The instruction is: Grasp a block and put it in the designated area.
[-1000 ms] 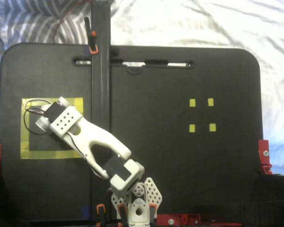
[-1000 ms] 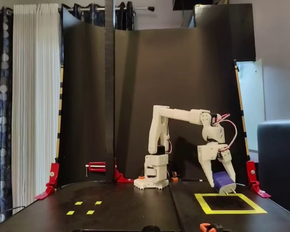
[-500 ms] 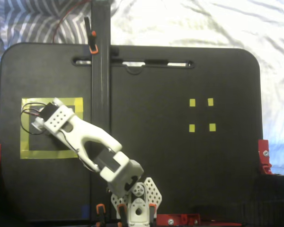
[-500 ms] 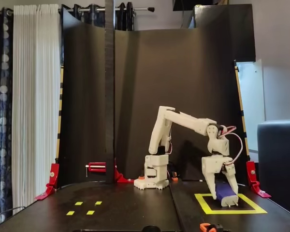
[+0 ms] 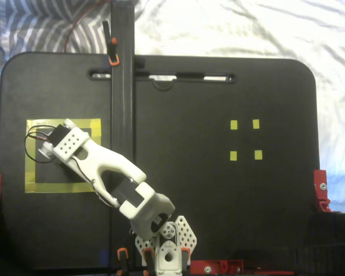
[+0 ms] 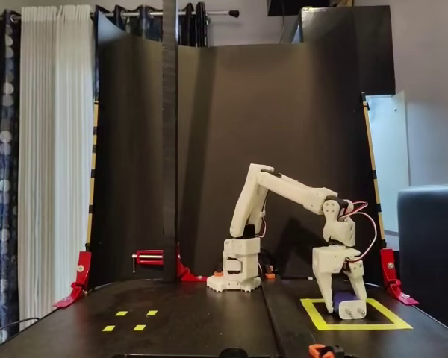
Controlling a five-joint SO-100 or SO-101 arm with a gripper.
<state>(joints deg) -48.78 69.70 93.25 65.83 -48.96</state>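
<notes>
Item: one white arm (image 6: 284, 190), base at the near edge of a black table (image 5: 218, 201) in the fixed view from above, reaching to that view's left. Gripper (image 6: 346, 307) — lowered to the table surface inside the designated area (image 6: 316, 312), a square outline of wide yellow tape; in the fixed view from above the wrist and its looping wires cover much of that square (image 5: 30, 172). Block (image 6: 346, 301) — dark navy, seen only in the fixed view from the front, sitting between the white fingers (image 6: 324, 287) within the yellow outline, at or just above the black surface; contact with the table cannot be made out. Fingers stand close on either side of the block, gripping it by all appearance. In the fixed view from above the block is hidden under the arm. Also present: four small yellow tape squares (image 5: 245, 140), well apart from the arm on the opposite side of the table; a tall black post (image 5: 122, 86); red clamps (image 5: 321, 190) at the table edges.
</notes>
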